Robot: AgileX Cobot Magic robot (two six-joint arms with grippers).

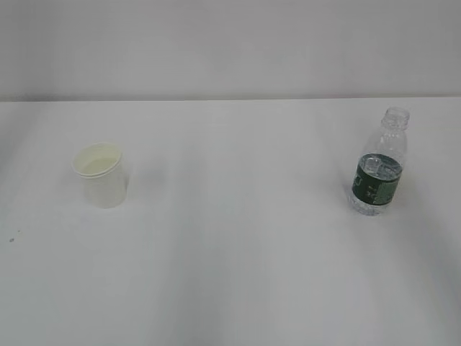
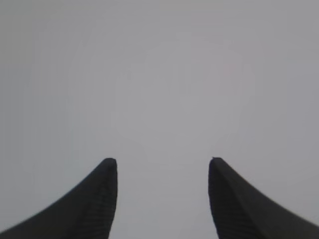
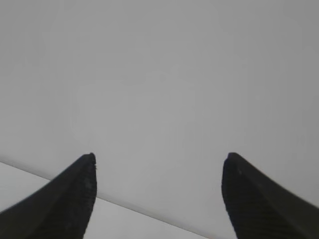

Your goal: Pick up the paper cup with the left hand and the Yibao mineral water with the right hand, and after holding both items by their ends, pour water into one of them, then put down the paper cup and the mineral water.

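The white paper cup stands upright on the left of the white table, its cream inside showing. On the right stands the Yibao mineral water, a clear capless bottle with a dark green label. Neither arm appears in the exterior view. My left gripper is open in the left wrist view, with only a plain grey surface between its black fingers. The right wrist view has my right gripper open wide, nothing between its fingers, facing a grey wall. Cup and bottle are out of both wrist views.
The white table runs back to a pale wall, meeting it along an edge. A small dark speck lies near the left border. In the right wrist view a white table corner shows low between the fingers.
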